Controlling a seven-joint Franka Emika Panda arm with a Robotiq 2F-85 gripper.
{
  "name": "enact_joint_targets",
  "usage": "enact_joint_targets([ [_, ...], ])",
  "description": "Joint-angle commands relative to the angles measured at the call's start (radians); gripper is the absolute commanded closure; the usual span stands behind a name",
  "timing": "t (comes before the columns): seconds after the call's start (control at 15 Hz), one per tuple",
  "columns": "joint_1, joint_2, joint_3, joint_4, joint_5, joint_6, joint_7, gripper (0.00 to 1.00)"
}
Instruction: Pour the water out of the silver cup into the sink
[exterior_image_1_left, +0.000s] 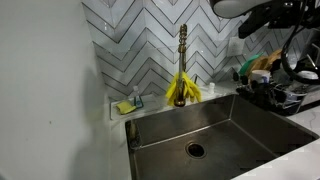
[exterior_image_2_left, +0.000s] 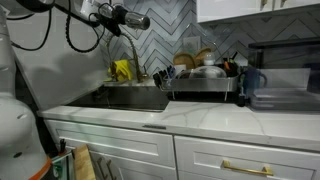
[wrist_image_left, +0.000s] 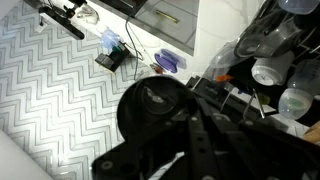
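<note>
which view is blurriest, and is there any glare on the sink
Wrist view is blurriest: the hand fills it as a dark, out-of-focus mass, while the tiles behind stay fairly crisp. In an exterior view the sink is dim, with a soft sheen on its steel but no harsh glare. In an exterior view the counter is evenly lit and sharper.

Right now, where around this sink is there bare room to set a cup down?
The sink is bare around its drain. The white counter in front of the dish rack is free too. Crowded: the rack itself, full of dishes, and the back ledge with the sponge holder and the yellow gloves on the faucet.
</note>
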Motion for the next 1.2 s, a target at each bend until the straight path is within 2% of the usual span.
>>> enact_joint_targets([
  [0.0,0.036,0.029,-0.002,0.032,-0.085,-0.052,-0.047,0.99],
  [0.47,0.063,0.057,-0.004,0.031,-0.204,-0.083,-0.083,0.99],
  [1.13,0.080,0.076,-0.004,0.023,-0.305,-0.091,-0.129,0.99],
])
